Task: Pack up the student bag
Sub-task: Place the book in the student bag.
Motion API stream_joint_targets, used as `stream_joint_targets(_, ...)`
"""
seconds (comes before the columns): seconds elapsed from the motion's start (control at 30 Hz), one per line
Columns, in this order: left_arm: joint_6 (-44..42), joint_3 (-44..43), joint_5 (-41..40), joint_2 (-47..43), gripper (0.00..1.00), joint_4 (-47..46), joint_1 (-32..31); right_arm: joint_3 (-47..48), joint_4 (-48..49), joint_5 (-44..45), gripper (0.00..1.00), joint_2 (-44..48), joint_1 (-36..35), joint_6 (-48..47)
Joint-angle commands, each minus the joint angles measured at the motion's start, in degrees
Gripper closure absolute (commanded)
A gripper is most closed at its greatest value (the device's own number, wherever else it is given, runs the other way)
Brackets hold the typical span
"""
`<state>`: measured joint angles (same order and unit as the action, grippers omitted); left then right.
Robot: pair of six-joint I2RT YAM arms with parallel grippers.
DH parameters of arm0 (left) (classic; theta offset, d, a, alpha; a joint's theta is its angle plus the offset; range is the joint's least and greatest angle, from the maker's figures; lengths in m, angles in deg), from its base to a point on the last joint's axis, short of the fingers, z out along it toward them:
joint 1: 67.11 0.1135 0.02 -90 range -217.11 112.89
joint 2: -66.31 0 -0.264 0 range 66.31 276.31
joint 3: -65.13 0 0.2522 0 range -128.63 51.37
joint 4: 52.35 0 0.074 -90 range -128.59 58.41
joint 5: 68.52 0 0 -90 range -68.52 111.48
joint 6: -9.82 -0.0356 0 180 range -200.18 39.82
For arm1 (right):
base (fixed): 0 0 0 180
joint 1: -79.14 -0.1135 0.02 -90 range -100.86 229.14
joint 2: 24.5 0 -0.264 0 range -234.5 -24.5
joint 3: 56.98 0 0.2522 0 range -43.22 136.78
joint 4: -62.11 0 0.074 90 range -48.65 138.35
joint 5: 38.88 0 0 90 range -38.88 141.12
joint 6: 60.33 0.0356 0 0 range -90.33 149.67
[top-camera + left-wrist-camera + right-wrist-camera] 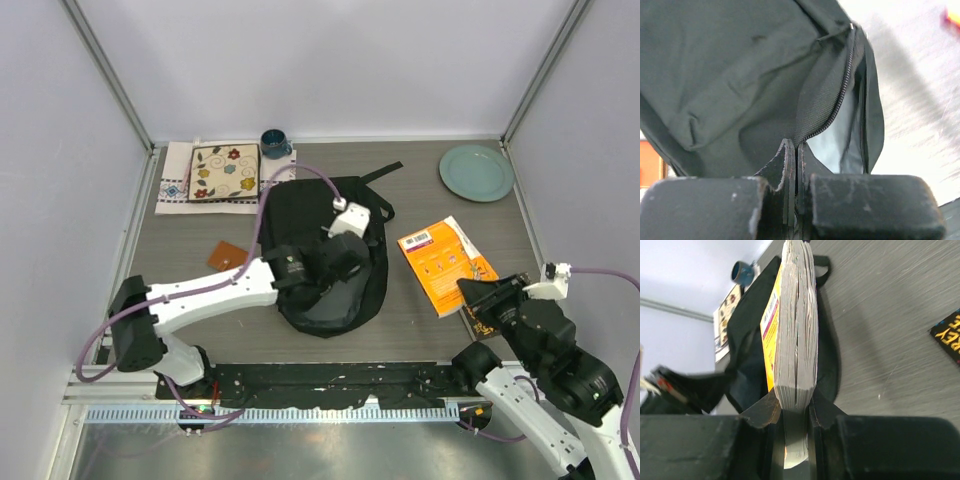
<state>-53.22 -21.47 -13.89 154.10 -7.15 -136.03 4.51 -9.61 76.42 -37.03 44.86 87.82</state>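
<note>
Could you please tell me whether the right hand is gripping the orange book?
Yes, the right hand has a finger pressed against each side of the orange book, at its page block.

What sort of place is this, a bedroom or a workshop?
Most likely a robotics test booth: plain white panel walls enclose a grey wood-grain table, and two white-and-black robot arms are bolted at its near edge; a large black fabric backpack lies on it.
</note>
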Motion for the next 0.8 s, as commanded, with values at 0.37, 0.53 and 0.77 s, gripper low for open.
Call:
stream_joint_targets(0.37, -3.6, -16.3, 2.5, -1.3, 1.0, 0.5, 4.6, -4.7, 10.7, -34.7, 1.0, -1.1, 0.0, 4.2)
stream_joint_targets(0.53, -3.1, -16.3, 4.3, -1.3, 1.0, -0.2, 4.7, -9.7, 16.8, -36.9, 1.0, -4.5, 0.0, 5.0)
stream_joint_targets(0.77, -2.9, -17.4, 5.8, -0.7, 1.0, -0.1, 4.6, -14.9, 31.0, -35.4, 1.0, -11.1, 0.0, 6.8)
